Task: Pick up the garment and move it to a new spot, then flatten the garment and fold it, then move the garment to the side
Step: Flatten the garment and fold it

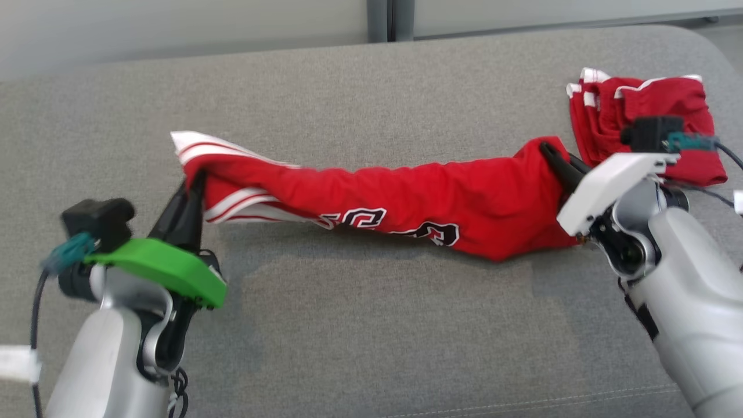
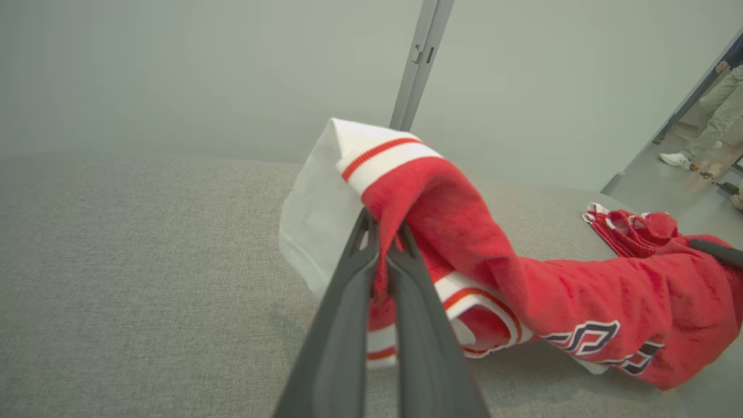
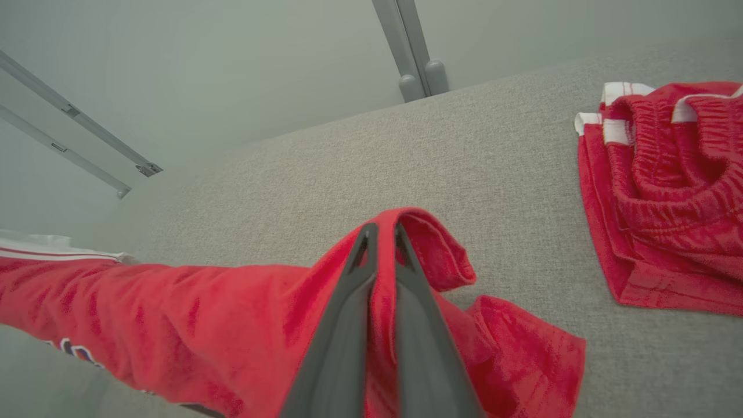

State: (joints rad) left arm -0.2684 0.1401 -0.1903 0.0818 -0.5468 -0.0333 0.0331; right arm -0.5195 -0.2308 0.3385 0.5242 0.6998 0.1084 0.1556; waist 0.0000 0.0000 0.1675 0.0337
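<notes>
A red jersey (image 1: pixel 441 197) with white and red striped trim and dark, white-edged lettering stretches in a long bunched band across the middle of the head view, from centre left to centre right. It hangs between the two grippers over a gray fabric cushion (image 1: pixel 371 325), and a shadow lies on the cushion under it; whether its lower edge touches the fabric cannot be told.

The left gripper (image 1: pixel 196 180), at the lower left of the head view under a green wrist cover, has its two dark fingers pressed together on the striped end of the jersey. In the left wrist view the fingers (image 2: pixel 348 290) rise from the bottom centre and pinch a fold of red cloth between them, with a white panel of the jersey (image 2: pixel 580 290) standing up behind the tips.

The right gripper (image 1: pixel 548 150), at the centre right of the head view under a white wrist cover, is likewise clamped on the plain red end. In the right wrist view its fingers (image 3: pixel 342 325) close on a raised fold at the middle of the frame, and the jersey (image 3: pixel 203 313) runs off to the lower left.

A second red garment, folded shorts (image 1: pixel 667 98) with white trim, lies on the cushion in the upper right of the head view, just beyond the right gripper and apart from the jersey. A person's legs (image 2: pixel 717 116) stand at the upper right edge of the left wrist view.
</notes>
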